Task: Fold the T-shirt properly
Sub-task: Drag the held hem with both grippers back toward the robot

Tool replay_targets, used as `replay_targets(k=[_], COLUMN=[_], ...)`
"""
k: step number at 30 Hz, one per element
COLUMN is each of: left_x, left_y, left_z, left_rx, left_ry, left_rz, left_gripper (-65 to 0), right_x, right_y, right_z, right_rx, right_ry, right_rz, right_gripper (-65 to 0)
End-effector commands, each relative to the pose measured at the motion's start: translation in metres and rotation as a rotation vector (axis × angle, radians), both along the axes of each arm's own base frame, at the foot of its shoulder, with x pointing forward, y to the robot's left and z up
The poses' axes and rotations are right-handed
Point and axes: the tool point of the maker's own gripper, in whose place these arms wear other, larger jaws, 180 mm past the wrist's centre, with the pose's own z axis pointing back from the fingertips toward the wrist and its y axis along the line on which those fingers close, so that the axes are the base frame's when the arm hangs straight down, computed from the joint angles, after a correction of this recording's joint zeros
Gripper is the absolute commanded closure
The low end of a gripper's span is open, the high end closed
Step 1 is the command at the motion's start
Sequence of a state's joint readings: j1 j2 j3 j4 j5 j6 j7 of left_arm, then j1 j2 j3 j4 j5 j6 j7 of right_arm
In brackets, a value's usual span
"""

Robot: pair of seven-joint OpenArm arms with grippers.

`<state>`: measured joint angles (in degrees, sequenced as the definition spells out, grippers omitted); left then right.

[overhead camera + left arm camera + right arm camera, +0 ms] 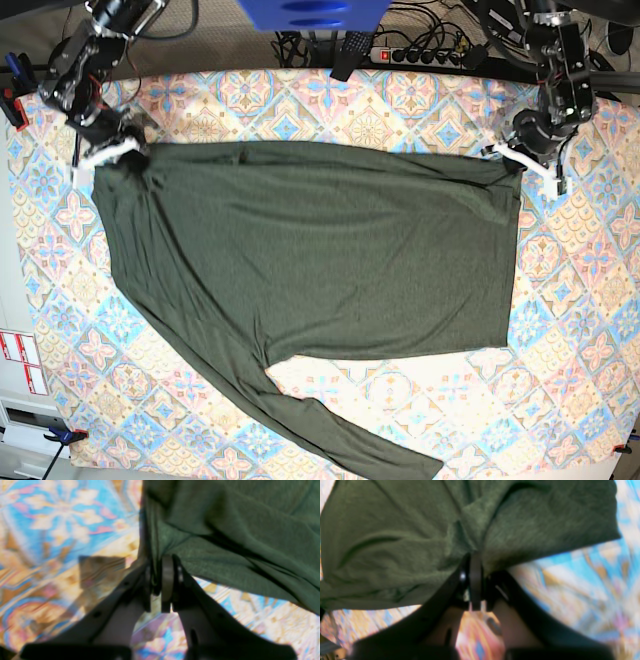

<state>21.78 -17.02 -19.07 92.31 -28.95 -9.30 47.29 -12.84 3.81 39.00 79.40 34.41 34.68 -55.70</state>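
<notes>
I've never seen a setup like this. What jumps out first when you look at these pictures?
A large dark green long-sleeved shirt lies spread across the middle of a tablecloth patterned with bright blue, pink and orange tiles, one sleeve trailing toward the near edge. At the shirt's two far corners, the left claw and the right claw each pinch the fabric shut.
</notes>
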Motion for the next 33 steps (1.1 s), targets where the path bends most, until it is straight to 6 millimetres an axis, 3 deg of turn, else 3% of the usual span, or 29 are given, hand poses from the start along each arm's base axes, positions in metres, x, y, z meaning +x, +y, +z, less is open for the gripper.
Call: replay_targets(k=[1, 8, 12, 18, 22, 26, 33], left_x=[0.005, -0.024, -0.041, -0.056, -0.065, -0.073, -0.075], left_y=[0.002, -0.003, 0.016, 0.025, 0.026, 0.039, 0.038], left_z=[0.011, 0.011, 0.01, 0.011, 0.009, 0.012, 0.01], left_rx=[0.017, 0.027, 0.052, 0.08, 0.081, 0.1, 0.097], left_ry=[-0.037, 0.0, 0.026, 0.06, 0.077, 0.084, 0.097], left_rz=[-0.025, -0.061, -0.014, -0.064, -0.078, -0.046, -0.045], left_gripper=[-3.0, -3.0, -2.9, -2.3, 0.0, -0.1, -1.0], right_x=[0.005, -0.026, -0.042, -0.061, -0.064, -0.072, -0.075], right_y=[-0.009, -0.004, -0.003, -0.002, -0.002, -0.003, -0.003], right_z=[0.012, 0.01, 0.007, 0.002, 0.001, 0.0, 0.001], right_rx=[-0.03, 0.037, 0.057, 0.06, 0.06, 0.054, 0.049], right_ry=[-0.04, -0.035, -0.016, 0.022, 0.03, 0.044, 0.046], right_rz=[0.002, -0.032, -0.044, -0.047, -0.047, -0.046, -0.042], right_gripper=[0.0, 0.0, 0.0, 0.0, 0.0, 0.0, -0.9])
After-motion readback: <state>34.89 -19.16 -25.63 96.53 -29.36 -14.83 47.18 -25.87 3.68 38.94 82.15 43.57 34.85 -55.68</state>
